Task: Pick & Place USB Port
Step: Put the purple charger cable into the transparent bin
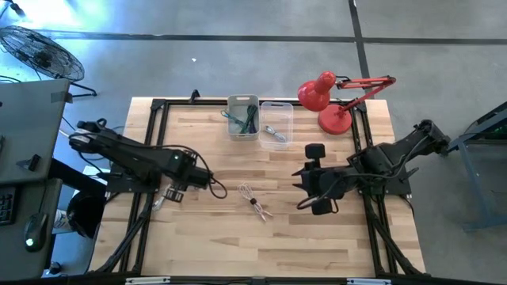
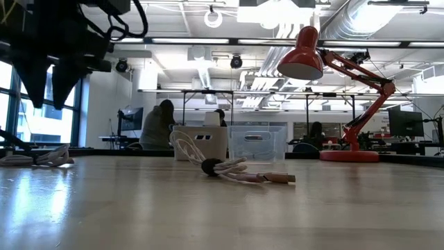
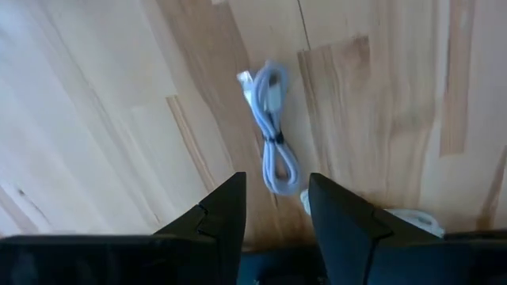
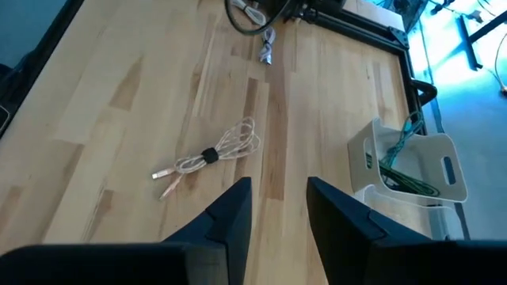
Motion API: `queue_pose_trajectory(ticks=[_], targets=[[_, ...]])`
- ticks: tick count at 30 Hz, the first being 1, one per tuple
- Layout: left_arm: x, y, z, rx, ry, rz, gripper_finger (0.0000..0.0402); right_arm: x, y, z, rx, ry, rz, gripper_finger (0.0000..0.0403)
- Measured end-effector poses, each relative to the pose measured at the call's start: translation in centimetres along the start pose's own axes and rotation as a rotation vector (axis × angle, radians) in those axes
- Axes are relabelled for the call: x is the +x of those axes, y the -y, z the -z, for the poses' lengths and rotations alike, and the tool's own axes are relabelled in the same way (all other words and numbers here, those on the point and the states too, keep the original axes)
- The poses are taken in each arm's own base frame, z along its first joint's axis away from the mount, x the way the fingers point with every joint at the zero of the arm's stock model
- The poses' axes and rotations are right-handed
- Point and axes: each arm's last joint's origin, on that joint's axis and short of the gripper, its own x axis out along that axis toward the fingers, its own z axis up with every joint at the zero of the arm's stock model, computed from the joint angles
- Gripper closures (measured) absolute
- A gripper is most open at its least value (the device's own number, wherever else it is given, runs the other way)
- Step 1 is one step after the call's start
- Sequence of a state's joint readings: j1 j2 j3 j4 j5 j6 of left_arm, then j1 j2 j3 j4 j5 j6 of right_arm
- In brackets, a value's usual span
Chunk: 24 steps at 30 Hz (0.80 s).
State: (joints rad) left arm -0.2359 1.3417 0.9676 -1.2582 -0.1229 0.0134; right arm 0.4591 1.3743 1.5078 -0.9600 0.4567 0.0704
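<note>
A bundled white USB cable point(image 3: 272, 131), tied at its middle, lies flat on the wood near the table's left side point(image 1: 159, 203). My left gripper point(image 3: 277, 182) hovers above it, open, touching nothing point(image 1: 169, 194). A second tied cable bundle point(image 1: 255, 203) lies at the table's middle, also in the right wrist view point(image 4: 210, 154) and the low view point(image 2: 239, 171). My right gripper point(image 4: 277, 186) is open and waits to the right of it point(image 1: 307, 180). A white bin point(image 1: 243, 117) at the far edge holds green cables; a clear bin point(image 1: 276, 123) stands beside it.
A red desk lamp point(image 1: 329, 103) stands at the far right corner. A black frame point(image 1: 154, 107) runs round the table's edges. Bare wood lies toward the near edge point(image 1: 253, 245). People sit in the room beyond the table point(image 2: 158, 125).
</note>
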Motion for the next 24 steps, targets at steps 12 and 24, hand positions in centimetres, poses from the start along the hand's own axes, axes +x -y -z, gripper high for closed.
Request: queue_pose_trajectory(ticks=[12, 24], targets=[[2.9, 0.3, 1.0, -0.010, 0.005, -0.020, 0.0268, -0.5, -1.1, 0.1, 0.021, 0.007, -0.063, 0.0288], [5.0, 0.6, 2.9, -0.083, 0.129, -0.019, 0.0268, -1.6, -3.2, 0.0, 0.035, 0.055, -0.129, 0.0288]])
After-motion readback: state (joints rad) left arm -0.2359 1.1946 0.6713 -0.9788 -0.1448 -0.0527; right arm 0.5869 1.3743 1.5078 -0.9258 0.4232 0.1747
